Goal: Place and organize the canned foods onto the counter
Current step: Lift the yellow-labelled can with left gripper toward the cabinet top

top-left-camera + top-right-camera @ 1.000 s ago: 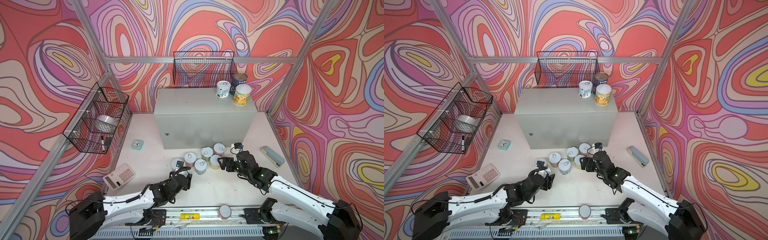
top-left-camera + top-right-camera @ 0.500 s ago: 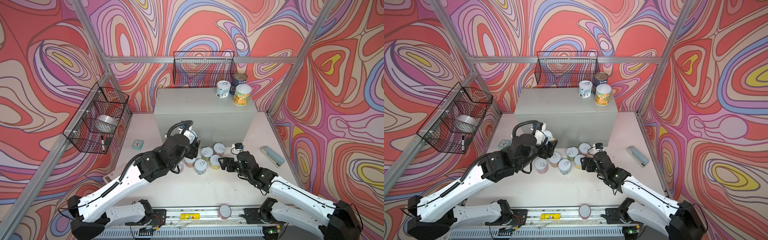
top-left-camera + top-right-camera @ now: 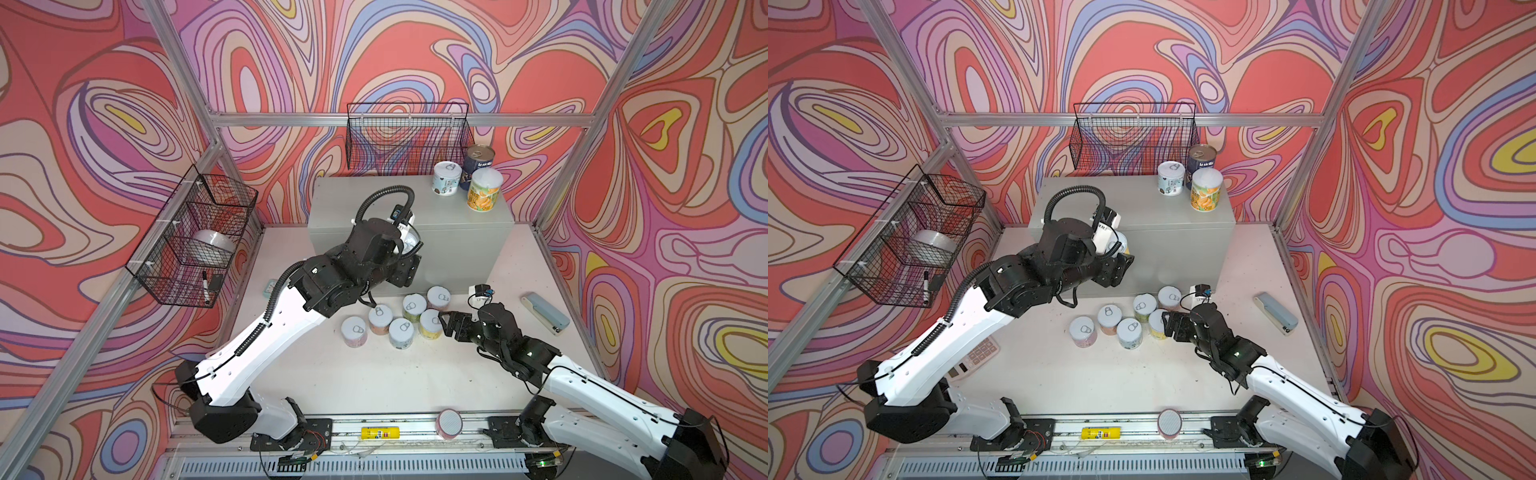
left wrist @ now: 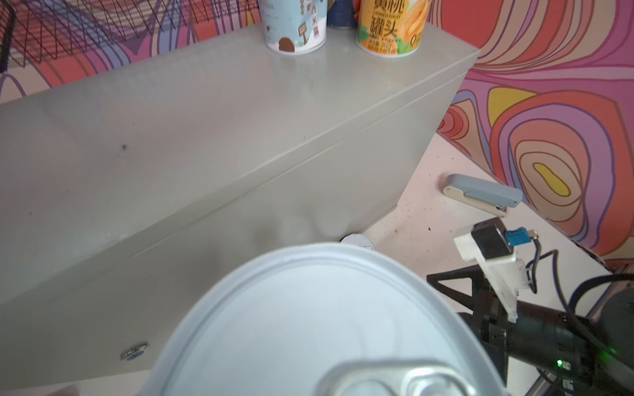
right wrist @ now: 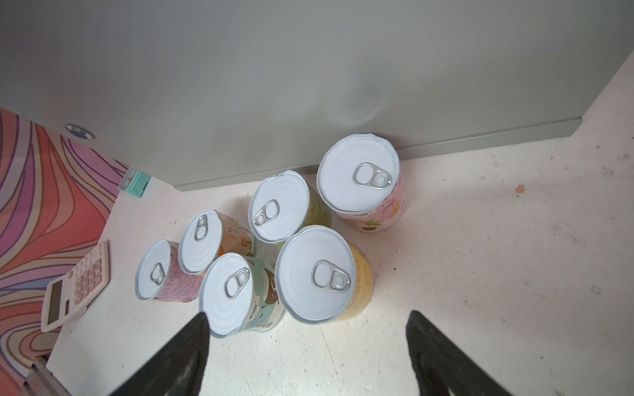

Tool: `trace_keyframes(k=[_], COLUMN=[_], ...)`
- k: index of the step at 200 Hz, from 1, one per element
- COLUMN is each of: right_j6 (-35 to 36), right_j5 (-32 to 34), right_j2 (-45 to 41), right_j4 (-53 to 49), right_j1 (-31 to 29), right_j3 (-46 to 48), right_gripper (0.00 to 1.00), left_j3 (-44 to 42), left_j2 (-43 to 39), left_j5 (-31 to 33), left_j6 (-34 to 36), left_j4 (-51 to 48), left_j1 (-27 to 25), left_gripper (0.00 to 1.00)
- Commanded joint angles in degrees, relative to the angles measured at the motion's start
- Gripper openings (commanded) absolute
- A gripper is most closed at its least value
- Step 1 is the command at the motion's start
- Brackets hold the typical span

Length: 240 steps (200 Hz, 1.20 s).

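My left gripper [image 3: 409, 245] is shut on a white-lidded can [image 4: 308, 325] and holds it raised in front of the counter [image 3: 340, 195], about level with its top edge. The can's lid hides the jaws in the left wrist view. Three cans stand at the counter's back right: a teal-and-white one [image 3: 447, 178], a dark-blue one [image 3: 479, 160] and an orange-fruit one [image 3: 484, 189]. Several pastel cans cluster on the table before the counter. My right gripper [image 5: 308, 317] is open just short of the yellow can [image 5: 324, 274] and the teal can [image 5: 236, 295].
A grey stapler [image 3: 544, 311] lies to the right. A calculator [image 5: 79, 284] and a small teal clock [image 5: 135, 181] lie to the left. A pink roll [image 3: 449, 422] and a yellow tube [image 3: 380, 433] rest on the front rail. Wire baskets hang at the back [image 3: 407, 133] and on the left wall [image 3: 195, 241].
My left arm has risen from low at the table's front, carrying a can up before the counter. The right gripper has stayed open by the cans, almost still.
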<state>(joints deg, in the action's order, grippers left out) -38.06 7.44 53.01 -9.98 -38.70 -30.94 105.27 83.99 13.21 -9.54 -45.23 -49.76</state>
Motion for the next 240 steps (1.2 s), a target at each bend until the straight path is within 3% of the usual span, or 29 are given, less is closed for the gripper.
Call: trace_keyframes(k=[1, 66, 118, 165, 240], right_j6=[-1.9, -0.3, -0.2, 0.3, 0.7], right_j5=[-0.5, 0.5, 0.6, 0.0, -1.0], right_j2=[0.5, 2.2, 2.8, 5.4, 9.3], right_j4=[2.3, 2.3, 2.9, 3.4, 5.5], right_j1=[-0.1, -0.1, -0.1, -0.1, -0.1], right_j3=[0.9, -1.1, -1.8, -2.9, -4.3], right_gripper=[0.92, 0.92, 0.92, 0.92, 0.92], left_j3=[7.1, 27.7, 37.1, 43.5, 43.7], left_j2=[3.2, 19.4, 28.1, 33.4, 36.5], left_j5=[-1.9, -6.0, -8.0, -10.7, -10.8], left_j6=[3.1, 7.5, 7.6, 6.7, 6.7], left_j4=[-0.2, -1.7, -0.1, 0.7, 3.2], left_j1=[1.6, 4.1, 6.0, 8.4, 9.2], left_gripper=[0.00, 0.00, 0.00, 0.00, 0.00])
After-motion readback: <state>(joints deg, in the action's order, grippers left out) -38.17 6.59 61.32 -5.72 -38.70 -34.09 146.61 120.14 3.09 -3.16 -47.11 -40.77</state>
